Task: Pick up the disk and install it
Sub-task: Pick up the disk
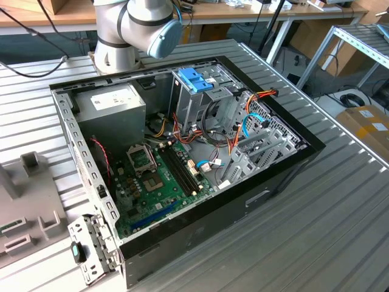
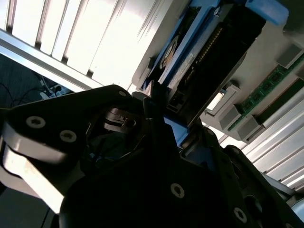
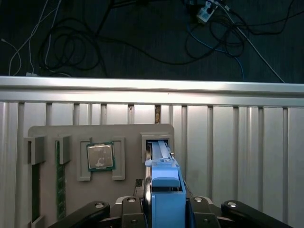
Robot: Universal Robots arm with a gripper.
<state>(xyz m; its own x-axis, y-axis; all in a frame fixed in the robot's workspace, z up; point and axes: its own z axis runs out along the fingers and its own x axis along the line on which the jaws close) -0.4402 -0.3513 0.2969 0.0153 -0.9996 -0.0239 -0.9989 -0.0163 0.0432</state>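
While the silver-grey robot arm [image 1: 137, 24] reaches out of the exterior view's upper edge, the wide slatted metal table [image 1: 316, 243] carries the open black computer case [image 1: 243, 207]. Its green mainboard is exposed, and a tall metal drive cage with a blue plastic handle [image 1: 196, 79] stands at the far side. On the exterior view's left lies a flat grey plastic fixture tray [image 1: 24, 213], well apart from the cage.

In the first wrist view that tray [image 3: 61, 137] sits below the camera. The disk [image 3: 161, 166], a flat grey metal drive framed in bright blue plastic, stands on edge in one of the tray's slots, its lower end at the slot mouth. I cannot tell whether it is fully seated there. The black gripper [image 3: 166, 208] straddles the disk's upper end. Its jaws press on the two broad sides of the blue frame with no gap showing, so I judge them clamped on it. The second wrist view shows the disk [image 2: 209, 61] running away from the gripper body, its connector edge visible.

Beside the slot sit a square silver processor chip [image 3: 100, 156] in its holder and a thin green memory stick [image 3: 60, 180].

The step in hand looks like the pick from the tray. Doing it well means pulling straight along the slot, keeping the disk upright and untwisted so the frame does not bind on the slot walls. It also means holding the frame evenly so it cannot swing.
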